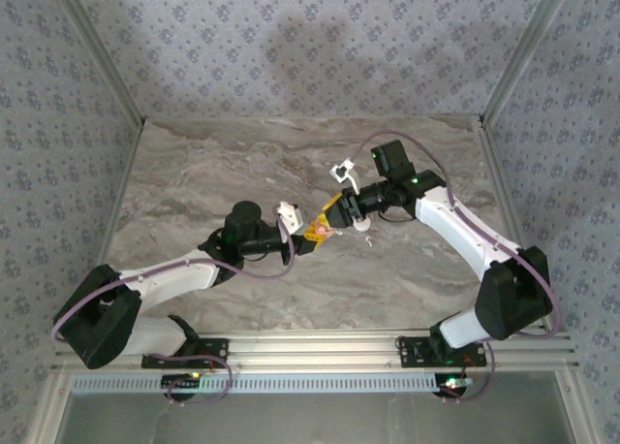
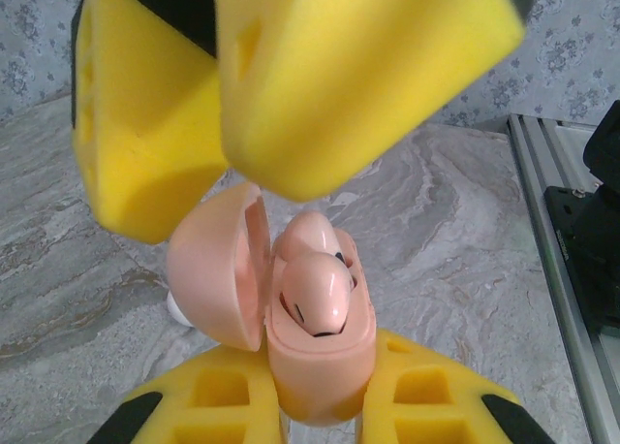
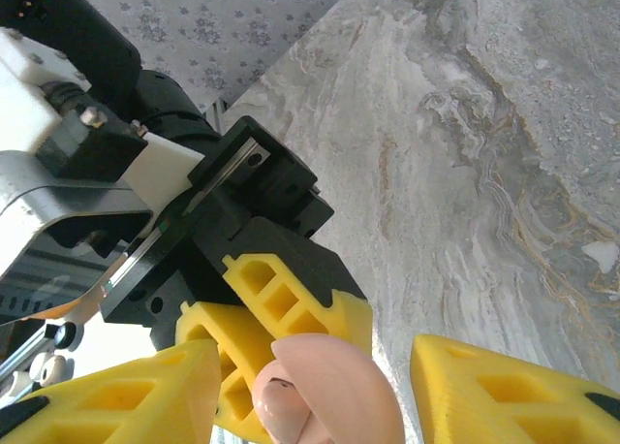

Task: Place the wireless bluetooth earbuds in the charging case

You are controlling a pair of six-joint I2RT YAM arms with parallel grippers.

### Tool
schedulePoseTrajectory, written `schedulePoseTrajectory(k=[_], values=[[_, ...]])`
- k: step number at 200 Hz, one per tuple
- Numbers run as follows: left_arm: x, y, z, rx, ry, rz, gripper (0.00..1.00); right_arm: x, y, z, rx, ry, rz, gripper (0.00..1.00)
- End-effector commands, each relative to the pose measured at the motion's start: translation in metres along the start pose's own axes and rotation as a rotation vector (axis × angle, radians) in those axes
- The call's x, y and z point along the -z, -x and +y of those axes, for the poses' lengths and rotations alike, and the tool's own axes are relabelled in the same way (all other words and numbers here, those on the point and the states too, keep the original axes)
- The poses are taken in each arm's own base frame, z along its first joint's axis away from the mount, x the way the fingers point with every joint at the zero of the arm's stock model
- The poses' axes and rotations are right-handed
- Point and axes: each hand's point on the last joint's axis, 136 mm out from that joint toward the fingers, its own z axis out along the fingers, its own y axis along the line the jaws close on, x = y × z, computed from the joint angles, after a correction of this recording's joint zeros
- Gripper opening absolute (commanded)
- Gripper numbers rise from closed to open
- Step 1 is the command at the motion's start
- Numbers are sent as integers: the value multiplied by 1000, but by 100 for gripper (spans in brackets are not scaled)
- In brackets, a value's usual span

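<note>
The left tool is squeezed tight on the bottom half of the charging case, holding it over the tabletop. The case is open. Both earbuds sit inside it. The right tool is half wide, with one of its yellow fingers on each side of the case

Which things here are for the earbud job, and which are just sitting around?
For the job: charging case, open, clamped in left gripper; earbuds sitting in it; right gripper, open, fingers either side of the case.
Just around: marble table, purple cables, metal rail.
</note>
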Motion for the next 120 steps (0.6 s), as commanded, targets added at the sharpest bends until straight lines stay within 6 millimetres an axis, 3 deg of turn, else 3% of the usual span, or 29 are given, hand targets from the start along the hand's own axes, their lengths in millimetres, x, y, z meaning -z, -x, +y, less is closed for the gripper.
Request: schedulePoseTrajectory(k=[1, 43, 68, 120], values=[[1, 23, -5, -45, -16, -54, 9, 7, -2, 19, 15, 37, -23, 55], [1, 19, -2, -35, -4, -45, 9, 21, -2, 38, 51, 59, -76, 54], [0, 17, -2, -28, -6, -42, 9, 30, -4, 37, 51, 39, -115, 54], [3, 19, -6, -28, -18, -47, 9, 41, -1, 2, -6, -145, -151, 57]])
